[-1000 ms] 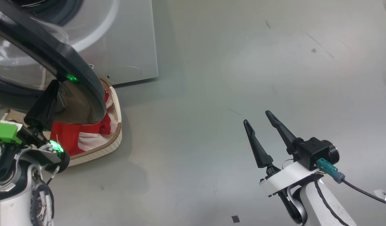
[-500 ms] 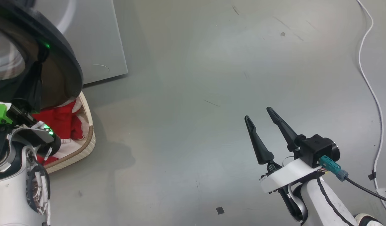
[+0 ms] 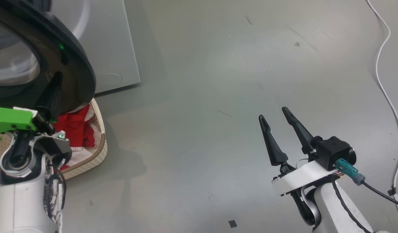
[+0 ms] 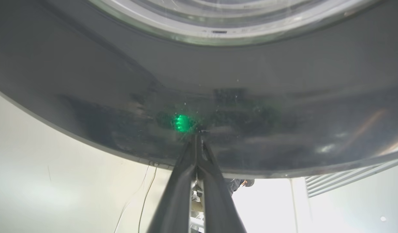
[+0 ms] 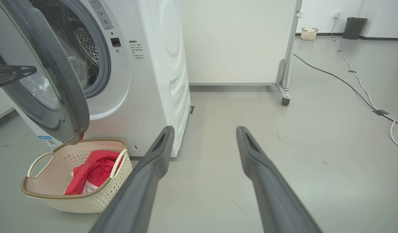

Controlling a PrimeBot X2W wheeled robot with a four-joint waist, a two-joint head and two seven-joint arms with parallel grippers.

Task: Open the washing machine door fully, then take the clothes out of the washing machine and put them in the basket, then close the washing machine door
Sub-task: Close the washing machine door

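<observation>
Grey smooth floor [image 3: 199, 97] spreads before a white wall, and the washing machine [image 5: 153, 64] stands on it at the left side of the right wrist view. The washing machine door [image 5: 68, 106] hangs about half open, with its glass bowl turned toward the porthole. Behind it I can see a part of the steel drum [image 5: 85, 42], and no red fabric shows in that part.

The left gripper [image 4: 197, 142] has its two fingers pressed together and holds nothing. Its tips touch the glossy black rim on the outer face of the door, beside a green reflection [image 4: 181, 123]. I judge that the fingers are closed like this to make one stiff point for pushing, so the step in hand is the closing of the door.

The basket [image 5: 89, 200] stands on the floor just in front of the machine, partly under the lower edge of the door, where a garment needs only a short way to fall. The clothes [image 5: 95, 168] lie inside it, toward the right handle.

The right gripper [image 3: 274, 113] hovers over bare floor, well apart from the machine. Its fingers are spread wide and are empty. Probably it waits there so that it does not stand in the path of the door.
</observation>
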